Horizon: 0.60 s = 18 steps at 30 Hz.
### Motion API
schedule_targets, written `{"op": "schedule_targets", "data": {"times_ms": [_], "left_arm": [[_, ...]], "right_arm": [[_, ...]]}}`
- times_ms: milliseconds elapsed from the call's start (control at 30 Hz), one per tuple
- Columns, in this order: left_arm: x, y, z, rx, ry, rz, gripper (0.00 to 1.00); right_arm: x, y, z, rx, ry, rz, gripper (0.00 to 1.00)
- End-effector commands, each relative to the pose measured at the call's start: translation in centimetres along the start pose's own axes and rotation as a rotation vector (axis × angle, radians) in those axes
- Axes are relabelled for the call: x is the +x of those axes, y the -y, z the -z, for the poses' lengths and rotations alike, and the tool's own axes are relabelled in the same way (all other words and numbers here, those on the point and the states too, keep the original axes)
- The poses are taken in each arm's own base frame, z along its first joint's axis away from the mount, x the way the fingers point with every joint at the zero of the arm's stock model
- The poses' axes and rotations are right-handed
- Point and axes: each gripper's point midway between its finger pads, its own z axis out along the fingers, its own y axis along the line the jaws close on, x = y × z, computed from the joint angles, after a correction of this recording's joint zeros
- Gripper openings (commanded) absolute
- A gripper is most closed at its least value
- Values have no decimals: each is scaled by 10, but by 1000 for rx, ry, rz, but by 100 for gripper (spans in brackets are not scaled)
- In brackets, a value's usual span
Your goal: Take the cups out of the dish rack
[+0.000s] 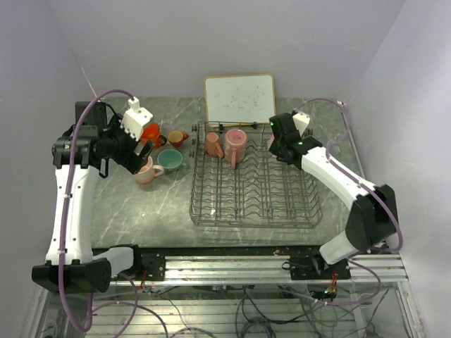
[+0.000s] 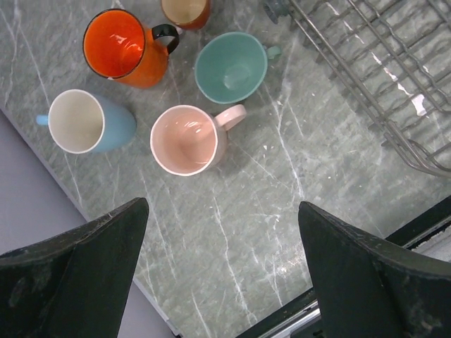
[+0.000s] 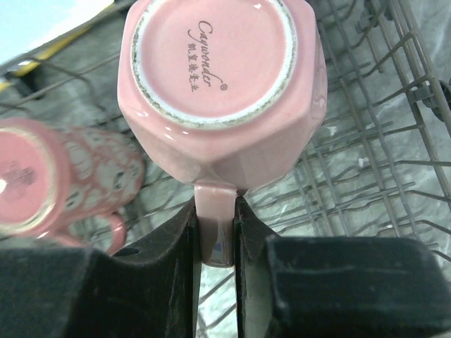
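Since the pink cup (image 3: 218, 77) sits upside down in the rack (image 3: 366, 141), base toward the wrist camera, its handle (image 3: 213, 225) is the easiest part to grab. The right gripper (image 3: 215, 211) has it there, jaws narrow and pinched on the handle from both sides. The cup is at the far end of the rack, near the white board (image 1: 239, 98). Can't tell whether it's clear of the wires yet. Upside down fits draining. My guess is it needs a straight lift so it doesn't snag.

Left gripper (image 2: 224, 211) hangs over the table (image 2: 282, 183) left of the rack, jaws wide, nothing in them. The cups below it stand mouths up, bunched close. Reads as the drop-off zone.

Count:
- **On the table, five:** orange cup (image 2: 123, 46), small brown-orange cup (image 2: 184, 10), mint cup (image 2: 232, 67), peach cup (image 2: 187, 139), light blue cup (image 2: 84, 121).
- **In the rack:** the held pink cup, a patterned pink cup (image 3: 49, 176) just left of it and a smaller salmon-pink cup further left. The top view suggests three pink ones in total.
- **Rest:** one rack, one board, two arms.
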Motion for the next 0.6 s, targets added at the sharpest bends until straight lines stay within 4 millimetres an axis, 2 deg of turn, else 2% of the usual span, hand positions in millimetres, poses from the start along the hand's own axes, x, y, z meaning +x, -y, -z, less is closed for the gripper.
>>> {"op": "schedule_targets", "data": {"times_ms": [0,200,333,433,567], "left_arm": [[-6,15,1,52,85,-87,99],[-10,32,-3,84,214,-190,99],[-16,38,-5,101,284,-268,99],[-24,42,-3,112,333,-295,99],[-40,50,6,129,426,-323,99]], "right_arm": [[-24,-23,41,-204,47,-42,0],[-13,-59,107,-540,-73,-90,0],[-4,-100,171,-799,-171,-97,0],[2,-124,210,-961,-239,-128,0],[13,-151,252,-1153,-346,-223,0]]}}
